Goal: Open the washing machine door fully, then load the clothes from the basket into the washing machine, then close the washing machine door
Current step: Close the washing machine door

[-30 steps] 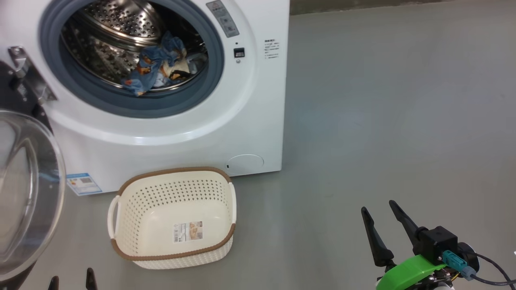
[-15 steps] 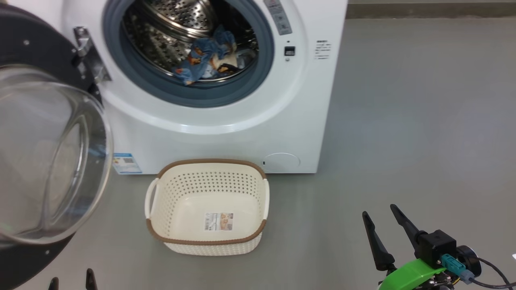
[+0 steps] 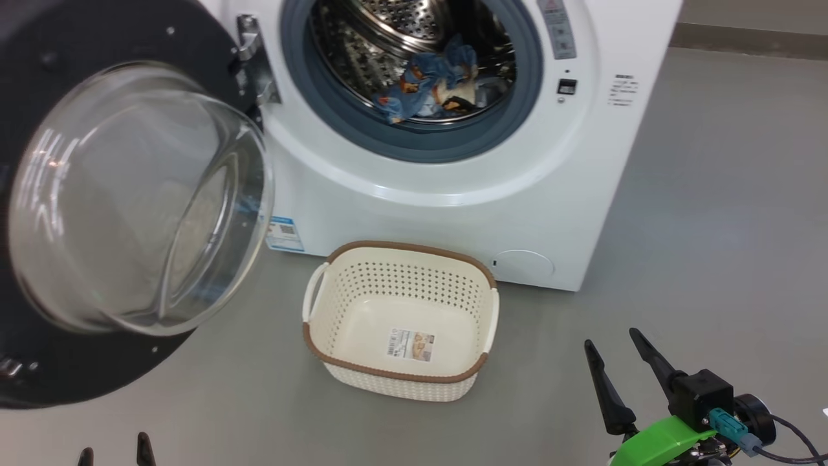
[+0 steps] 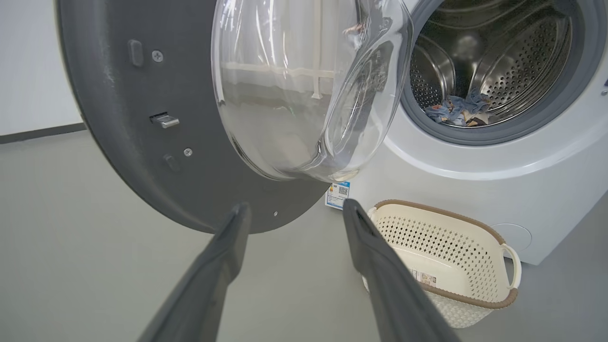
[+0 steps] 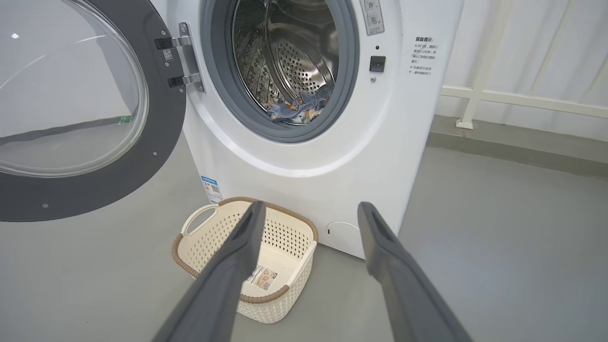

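The left pincer (image 4: pixel 295 205) hangs wide open and empty, its fingers pointing at the lower rim of the washing machine door (image 3: pixel 136 194). The right pincer (image 3: pixel 610 338) is just as open and empty, well off to the right above the floor (image 3: pixel 711 226). The basket (image 3: pixel 401 247) stands empty on the floor before the washing machine (image 3: pixel 453 213), and the clothes (image 3: pixel 430 94) lie in the steel drum (image 3: pixel 401 19), close behind the grey gasket (image 3: pixel 414 145).

So loading looks finished and closing the door is the step in hand. The door is swung wide to the left with its inner face showing. The left pincer would do best to get behind the free edge and push on the black rim, not the glass bowl, following the hinge's arc until the catch seats. First make sure no fabric overhangs the gasket.

The left wrist view shows the metal latch tongue (image 4: pixel 164 120) on the door's inner rim. The right wrist view shows both hinge plates (image 5: pixel 183 59) and a white railing (image 5: pixel 522 99) beyond the machine.
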Available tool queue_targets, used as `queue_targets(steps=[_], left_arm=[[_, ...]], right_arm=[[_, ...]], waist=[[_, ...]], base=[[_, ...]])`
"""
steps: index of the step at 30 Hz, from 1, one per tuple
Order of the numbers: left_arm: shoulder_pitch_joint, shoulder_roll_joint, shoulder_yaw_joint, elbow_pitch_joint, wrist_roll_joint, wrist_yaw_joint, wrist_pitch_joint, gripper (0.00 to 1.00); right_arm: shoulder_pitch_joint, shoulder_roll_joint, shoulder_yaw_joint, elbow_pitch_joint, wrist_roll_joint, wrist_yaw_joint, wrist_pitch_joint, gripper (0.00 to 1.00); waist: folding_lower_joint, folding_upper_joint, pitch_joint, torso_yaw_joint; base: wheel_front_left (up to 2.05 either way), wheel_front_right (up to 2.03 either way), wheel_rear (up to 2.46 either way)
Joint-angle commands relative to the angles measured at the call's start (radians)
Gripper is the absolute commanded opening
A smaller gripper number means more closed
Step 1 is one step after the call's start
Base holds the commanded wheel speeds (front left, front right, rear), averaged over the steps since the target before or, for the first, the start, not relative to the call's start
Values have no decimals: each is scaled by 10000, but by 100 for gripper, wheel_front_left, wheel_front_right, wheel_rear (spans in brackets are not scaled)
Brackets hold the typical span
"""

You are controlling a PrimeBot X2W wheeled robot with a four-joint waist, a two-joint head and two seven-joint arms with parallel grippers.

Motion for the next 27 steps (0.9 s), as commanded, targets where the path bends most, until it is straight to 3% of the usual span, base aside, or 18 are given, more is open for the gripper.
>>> queue_targets(steps=[1, 16, 27], left_arm=[[-222, 116, 279, -209, -67, 121, -122, 100], [22, 116, 184, -306, -229, 487, -122, 100], [254, 116, 138, -535, -469, 903, -122, 100]], right_arm=[[-86, 17, 194, -250, -128, 16, -120, 100], [-39, 17, 223, -212, -222, 16, -120, 100], [-221, 17, 513, -106, -300, 16, -120, 100]], waist=[[0, 0, 21, 531], [0, 0, -90, 1873], [0, 0, 6, 2015]], base=[[0, 0, 0], [0, 0, 0], [0, 0, 0]])
